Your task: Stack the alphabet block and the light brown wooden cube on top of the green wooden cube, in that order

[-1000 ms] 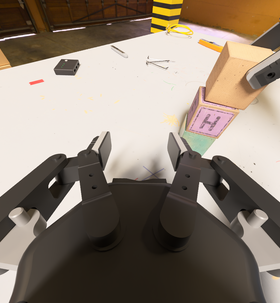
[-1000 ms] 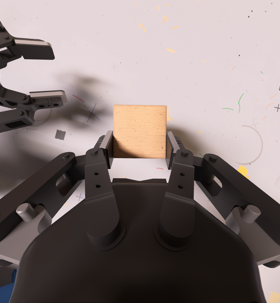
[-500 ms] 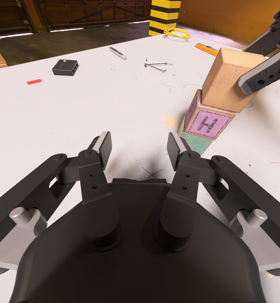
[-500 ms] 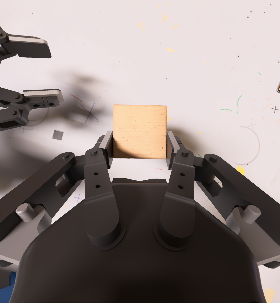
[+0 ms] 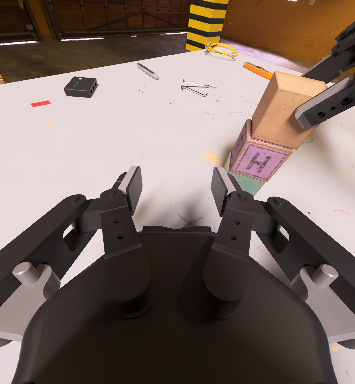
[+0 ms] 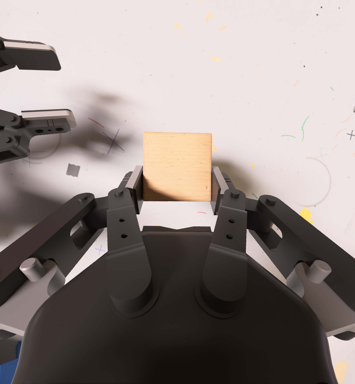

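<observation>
In the left wrist view a stack stands at the right: the green wooden cube (image 5: 246, 184) at the bottom, the purple alphabet block (image 5: 257, 162) on it, and the light brown wooden cube (image 5: 280, 112) on top, set a little to the right. My right gripper (image 6: 177, 172) is shut on the light brown cube (image 6: 177, 158); one of its fingers (image 5: 326, 108) presses the cube's side. The two lower blocks are hidden under the cube in the right wrist view. My left gripper (image 5: 176, 185) is open and empty, low over the table just left of the stack, and shows in the right wrist view (image 6: 64, 91).
On the white table (image 5: 131, 145) behind lie a black box (image 5: 80, 87), red tape (image 5: 40, 103), a grey bar (image 5: 147, 71), hex keys (image 5: 195, 89), a yellow cable (image 5: 221, 49) and an orange cutter (image 5: 257, 70). A striped pillar (image 5: 206, 22) stands beyond the edge.
My left gripper has drawn back a little from the stack, still open. My right gripper keeps its hold on the light brown cube on top of the alphabet block.
</observation>
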You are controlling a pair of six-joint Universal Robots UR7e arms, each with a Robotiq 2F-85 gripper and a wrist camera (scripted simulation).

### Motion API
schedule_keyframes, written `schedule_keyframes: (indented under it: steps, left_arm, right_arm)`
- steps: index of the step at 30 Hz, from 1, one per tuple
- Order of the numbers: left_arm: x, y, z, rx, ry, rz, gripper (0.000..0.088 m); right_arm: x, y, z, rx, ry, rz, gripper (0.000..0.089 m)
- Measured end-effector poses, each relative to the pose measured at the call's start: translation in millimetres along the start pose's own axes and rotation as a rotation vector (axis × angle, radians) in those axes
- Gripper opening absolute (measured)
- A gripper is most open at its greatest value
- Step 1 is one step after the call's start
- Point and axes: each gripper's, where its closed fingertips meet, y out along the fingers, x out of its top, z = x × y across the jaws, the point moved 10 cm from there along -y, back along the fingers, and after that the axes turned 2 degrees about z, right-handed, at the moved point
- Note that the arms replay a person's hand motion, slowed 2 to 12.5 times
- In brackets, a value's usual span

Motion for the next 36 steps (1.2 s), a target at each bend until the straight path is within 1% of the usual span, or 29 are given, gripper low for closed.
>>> schedule_keyframes:
  steps: [7, 15, 16, 17, 18, 19, 21, 27, 32, 36]
  left_arm:
    - [1, -1, 0, -0.004, -0.006, -0.011, 0.0596]
    - [2, -2, 1, -0.010, -0.020, -0.024, 0.0596]
    - [2, -3, 1, -0.011, -0.022, -0.025, 0.0596]
    - [2, -3, 1, -0.012, -0.024, -0.026, 0.0597]
    - [2, -3, 1, -0.013, -0.025, -0.027, 0.0597]
    - [2, -3, 1, -0.014, -0.027, -0.027, 0.0598]
    - [1, -3, 2, -0.016, -0.030, -0.028, 0.0598]
    - [1, -3, 3, -0.016, -0.037, -0.026, 0.0600]
    - [0, -3, 4, -0.014, -0.040, -0.022, 0.0601]
    - [-1, -2, 5, -0.013, -0.043, -0.020, 0.0601]
  right_arm:
    - [-0.2, 0, -1, 0.005, -0.002, -0.004, 0.0519]
    - [-1.9, -1, -1, 0.004, -0.022, -0.019, 0.0519]
    - [-2.2, -1, -1, 0.004, -0.025, -0.023, 0.0528]
    - [-2.4, -2, -1, 0.005, -0.029, -0.028, 0.0580]
    - [-2.6, -3, -2, 0.005, -0.033, -0.034, 0.0580]
    - [-2.9, -4, -2, 0.006, -0.037, -0.040, 0.0607]
    - [-3.6, -7, -3, 0.011, -0.046, -0.056, 0.0622]
    - [-7.4, -19, -7, 0.038, -0.068, -0.133, 0.0657]
    - [-12.1, -33, -15, 0.071, -0.081, -0.232, 0.0669]
    - [-17.0, -45, -25, 0.085, -0.090, -0.316, 0.0672]
